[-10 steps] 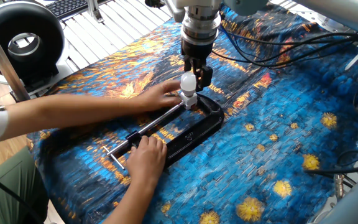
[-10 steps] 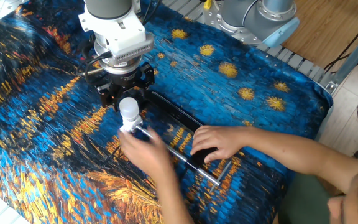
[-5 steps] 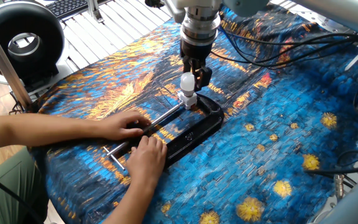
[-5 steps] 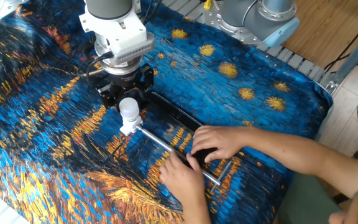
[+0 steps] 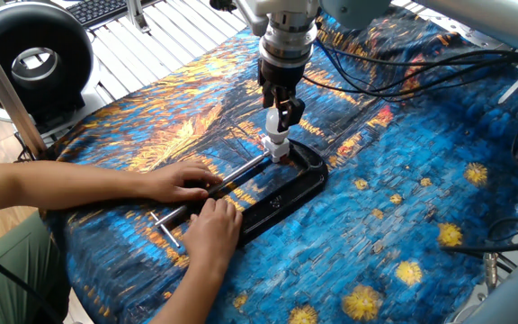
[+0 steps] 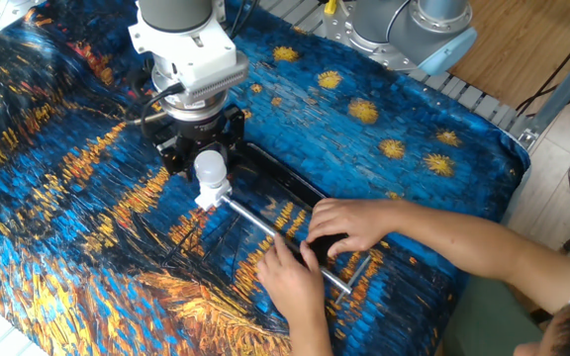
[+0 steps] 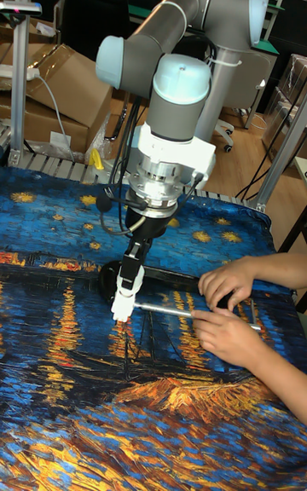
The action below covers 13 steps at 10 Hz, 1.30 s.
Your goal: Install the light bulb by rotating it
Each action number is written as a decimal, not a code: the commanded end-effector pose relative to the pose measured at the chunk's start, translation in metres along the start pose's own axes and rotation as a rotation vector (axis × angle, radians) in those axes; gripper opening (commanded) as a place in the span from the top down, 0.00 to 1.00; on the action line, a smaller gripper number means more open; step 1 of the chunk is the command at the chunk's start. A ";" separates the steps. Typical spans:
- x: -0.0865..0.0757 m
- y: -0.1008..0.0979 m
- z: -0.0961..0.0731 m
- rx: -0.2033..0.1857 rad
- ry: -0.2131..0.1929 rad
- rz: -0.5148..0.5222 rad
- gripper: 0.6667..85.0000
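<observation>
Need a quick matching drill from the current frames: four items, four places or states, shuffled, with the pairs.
Items:
1. light bulb
2. end effector
3. black C-clamp
4. person's hands

Places or states:
A. lying flat on the painted cloth
B. pressing on the clamp's screw rod end
C. upright in the white socket at the clamp's jaw end
D. fingers down around the bulb

Pairs: 1-C, 2-D, 3-A, 4-B
</observation>
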<state>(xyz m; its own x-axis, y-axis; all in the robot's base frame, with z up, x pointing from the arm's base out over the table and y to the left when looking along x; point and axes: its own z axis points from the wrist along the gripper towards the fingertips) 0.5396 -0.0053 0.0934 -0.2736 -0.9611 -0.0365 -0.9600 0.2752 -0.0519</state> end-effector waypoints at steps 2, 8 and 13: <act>-0.002 -0.002 0.000 0.009 -0.009 -0.002 0.31; 0.000 0.007 0.000 -0.026 0.002 0.087 0.25; 0.000 0.010 0.000 -0.036 0.001 0.099 0.25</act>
<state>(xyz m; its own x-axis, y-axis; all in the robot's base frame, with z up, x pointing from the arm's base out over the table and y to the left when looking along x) 0.5315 -0.0051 0.0918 -0.3499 -0.9364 -0.0278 -0.9363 0.3505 -0.0221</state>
